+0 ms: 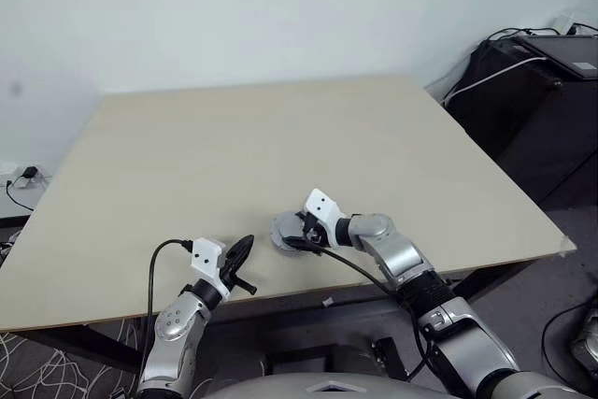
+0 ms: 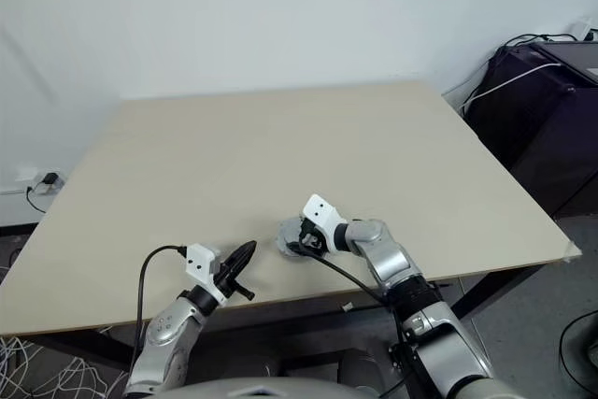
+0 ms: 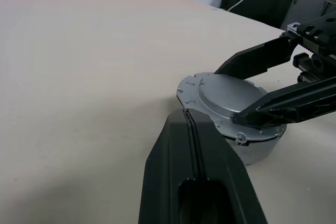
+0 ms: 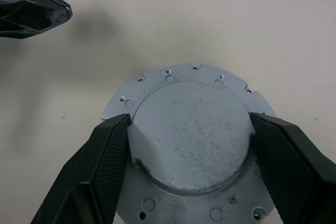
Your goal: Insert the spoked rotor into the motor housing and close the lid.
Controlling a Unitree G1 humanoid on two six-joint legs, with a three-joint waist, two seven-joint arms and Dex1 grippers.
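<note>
My right jaws clamp the lid on the housing; my left jaws are shut and empty.

Nearest me, at about 7 o'clock on the worktop (image 1: pixel 280 137), my left gripper (image 1: pixel 245 251) hovers over the front edge, fingers pressed together, holding nothing. Just beyond it toward 2 o'clock, my right gripper (image 4: pixel 189 129) stands wide around the lid (image 4: pixel 190 137), one pad touching each side of its raised disc. The lid sits on the motor housing (image 3: pixel 257 148), near the front edge at 6 o'clock. Far off at 2 o'clock stands dark equipment (image 1: pixel 533 81) with cables.
</note>
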